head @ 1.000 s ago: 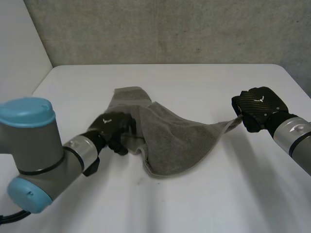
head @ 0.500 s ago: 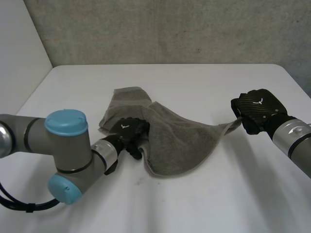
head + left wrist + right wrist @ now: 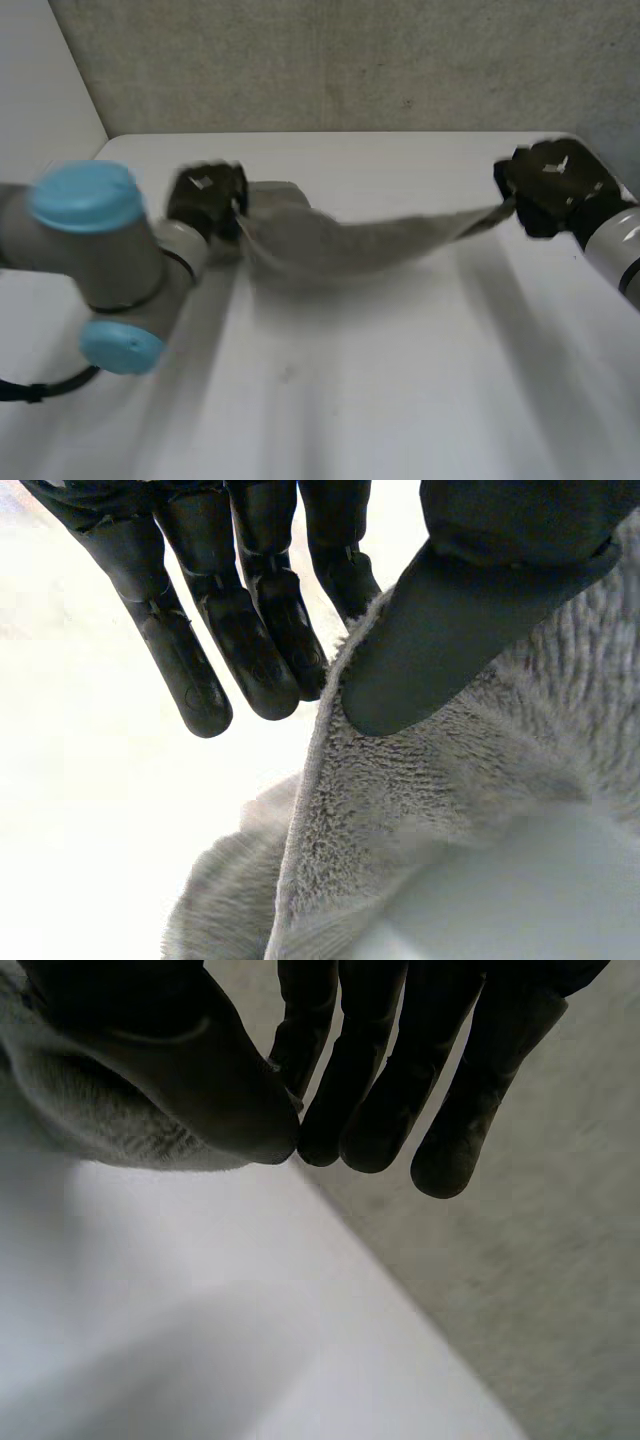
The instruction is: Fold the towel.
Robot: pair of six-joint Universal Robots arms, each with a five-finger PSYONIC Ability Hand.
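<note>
The grey towel (image 3: 340,245) hangs stretched between my two hands above the white table (image 3: 400,400), sagging in the middle. My left hand (image 3: 205,198) holds its left end; in the left wrist view the thumb (image 3: 450,630) pinches the towel's edge (image 3: 420,800) against the straight fingers (image 3: 250,630). My right hand (image 3: 555,185) holds the towel's right corner near the table's far right edge. In the right wrist view the thumb (image 3: 170,1050) presses the towel's corner (image 3: 90,1115) against the fingers (image 3: 380,1070).
A grey wall (image 3: 350,60) rises behind the table's far edge. The table's right edge (image 3: 400,1290) runs under my right hand, with grey wall (image 3: 540,1260) beyond it. Bare tabletop lies in front of the towel.
My left hand closed on the towel's left edge, lifted it and swung it left and back. The towel rose off the table and pulled taut. My right hand moved slightly up and right.
</note>
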